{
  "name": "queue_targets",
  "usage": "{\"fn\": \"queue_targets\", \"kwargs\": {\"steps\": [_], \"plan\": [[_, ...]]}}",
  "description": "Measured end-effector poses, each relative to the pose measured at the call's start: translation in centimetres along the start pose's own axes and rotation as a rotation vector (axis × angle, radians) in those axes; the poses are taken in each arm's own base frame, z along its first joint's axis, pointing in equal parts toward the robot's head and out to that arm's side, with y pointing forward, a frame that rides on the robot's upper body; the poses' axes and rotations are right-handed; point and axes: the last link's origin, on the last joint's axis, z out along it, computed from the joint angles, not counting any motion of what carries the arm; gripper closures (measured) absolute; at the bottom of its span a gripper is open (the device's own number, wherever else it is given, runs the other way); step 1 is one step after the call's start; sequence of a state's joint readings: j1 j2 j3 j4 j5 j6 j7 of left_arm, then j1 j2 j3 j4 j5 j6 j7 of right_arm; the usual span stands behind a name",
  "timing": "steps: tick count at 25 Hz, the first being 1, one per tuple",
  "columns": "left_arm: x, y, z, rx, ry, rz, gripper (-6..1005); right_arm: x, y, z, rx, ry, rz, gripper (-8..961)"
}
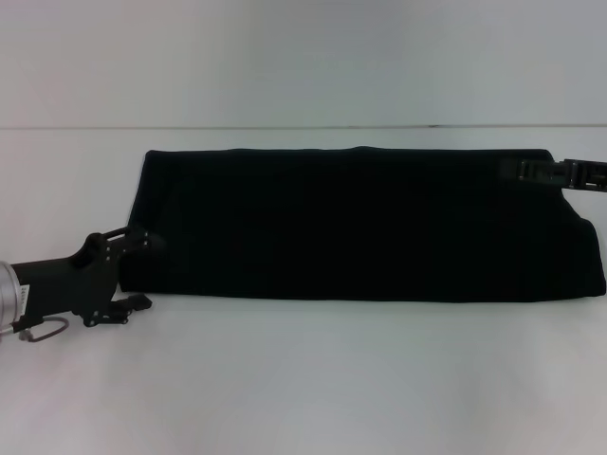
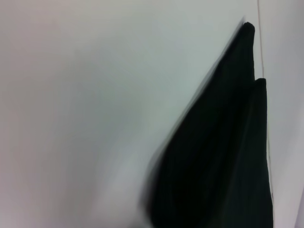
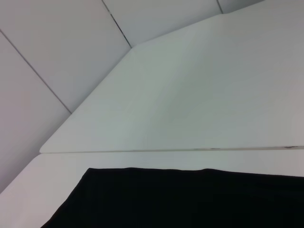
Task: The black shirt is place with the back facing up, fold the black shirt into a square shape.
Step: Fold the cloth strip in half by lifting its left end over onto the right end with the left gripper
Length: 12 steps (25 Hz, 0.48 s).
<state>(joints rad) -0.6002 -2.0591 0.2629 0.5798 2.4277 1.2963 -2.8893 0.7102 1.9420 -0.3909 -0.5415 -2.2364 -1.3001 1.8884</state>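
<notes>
One black shirt (image 1: pixel 360 223) on the white table (image 1: pixel 303 379), already folded into a long flat band running side to side, set toward the far edge and reaching close to the table's right edge. No lettering visible, plain black face up. Far long edge is straight; the right end looks rounded at its near corner.

Left gripper (image 1: pixel 140 275) sits at the band's near-left corner, fingers spread: upper finger at the cloth edge, lower finger on bare table just beside it. Can't tell if any cloth is between them. Left wrist view shows only the shirt (image 2: pixel 218 161) as two layered dark points against the table (image 2: pixel 95 95).

Right gripper (image 1: pixel 560 173) is at the band's far-right corner, over the cloth edge. Jaw state: cannot tell. Right wrist view shows the shirt's (image 3: pixel 190 199) far edge lying flat, bare table (image 3: pixel 190 109) beyond it.
</notes>
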Motion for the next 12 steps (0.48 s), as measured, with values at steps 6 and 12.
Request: {"fn": "queue_targets", "kwargs": {"steps": [6,12], "plan": [[0.23,-0.1,0.0,0.009,0.015,0.006,78,-0.01,0.01,0.0,-0.001,-0.001,0.007,78],[0.35,-0.11,0.01,0.011,0.023,0.01,77,-0.01,0.01,0.01,0.0,0.0,0.008,77]]}}
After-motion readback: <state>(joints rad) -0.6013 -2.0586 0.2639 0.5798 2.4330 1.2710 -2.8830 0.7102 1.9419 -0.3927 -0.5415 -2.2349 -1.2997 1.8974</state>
